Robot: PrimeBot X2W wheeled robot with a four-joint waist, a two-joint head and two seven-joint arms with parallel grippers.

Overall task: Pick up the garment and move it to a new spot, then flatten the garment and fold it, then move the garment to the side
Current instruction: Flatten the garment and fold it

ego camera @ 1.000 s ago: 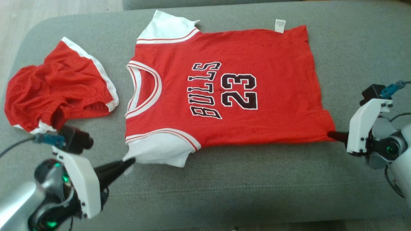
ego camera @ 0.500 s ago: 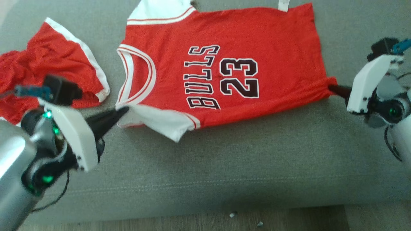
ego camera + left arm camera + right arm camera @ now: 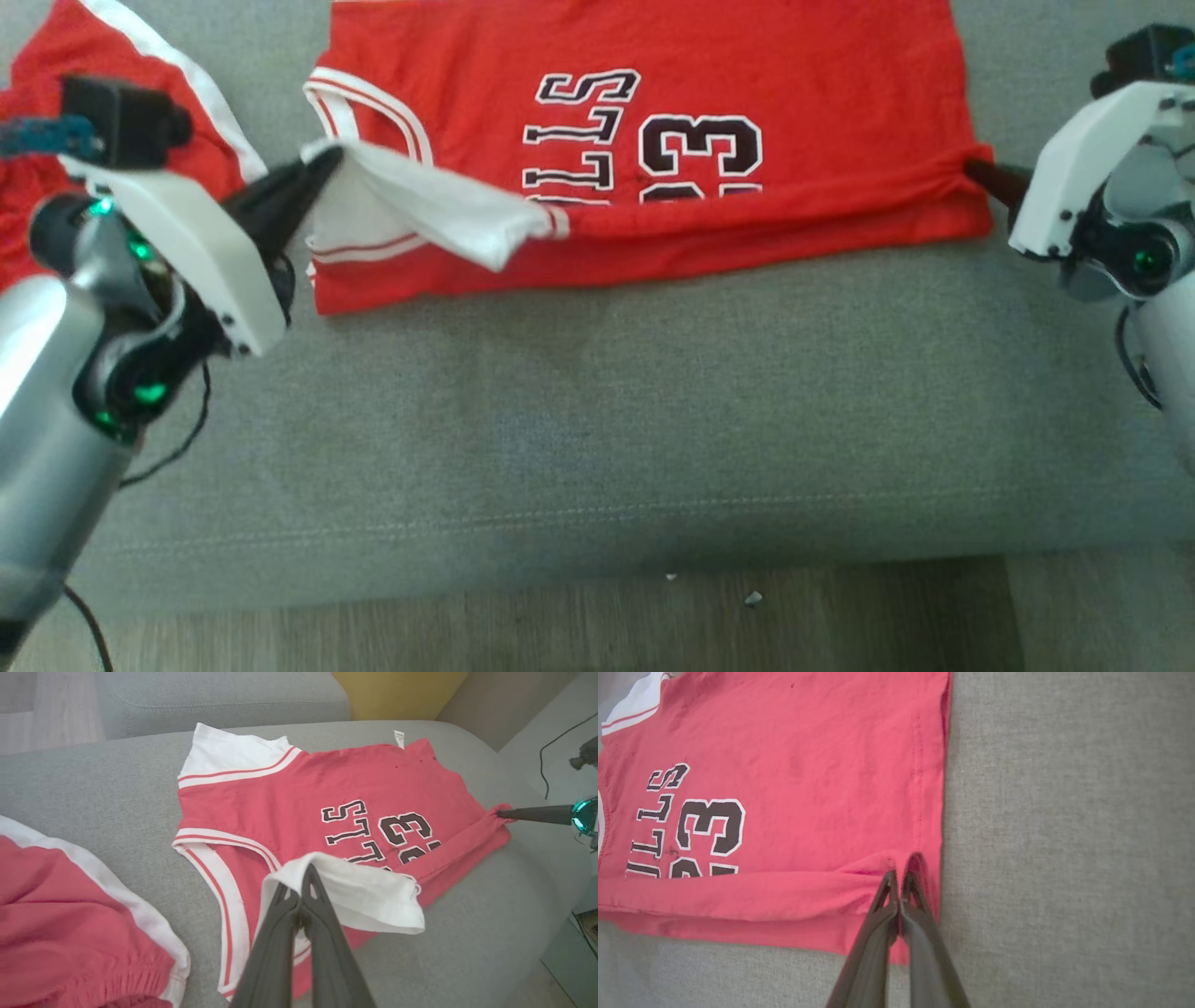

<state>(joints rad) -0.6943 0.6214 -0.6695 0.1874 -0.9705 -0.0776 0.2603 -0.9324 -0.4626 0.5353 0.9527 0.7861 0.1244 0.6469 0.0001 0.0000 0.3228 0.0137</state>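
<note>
The garment (image 3: pixel 747 75) is a red jersey with white sleeves and black lettering, spread on a grey sofa cushion (image 3: pixel 597 401). Its near long edge is lifted and turned over toward the middle, hiding the lower part of the lettering. My left gripper (image 3: pixel 327 161) is shut on the near white sleeve (image 3: pixel 359 891), holding it up over the neckline; the same pinch shows in the left wrist view (image 3: pixel 306 882). At the other end my right gripper (image 3: pixel 976 171) is shut on the near hem corner (image 3: pixel 906 868), which bunches around its fingertips.
Crumpled red shorts with white trim (image 3: pixel 70 919) lie on the cushion to the left of the jersey. The cushion's front edge drops to a wood floor (image 3: pixel 653 625). A second grey cushion (image 3: pixel 219 695) and a yellow one (image 3: pixel 397 693) stand behind.
Both grippers have carried the jersey's near edge away from me, folding it over the lettering. The camera has tilted down, so the cushion's front edge and floor now show.
</note>
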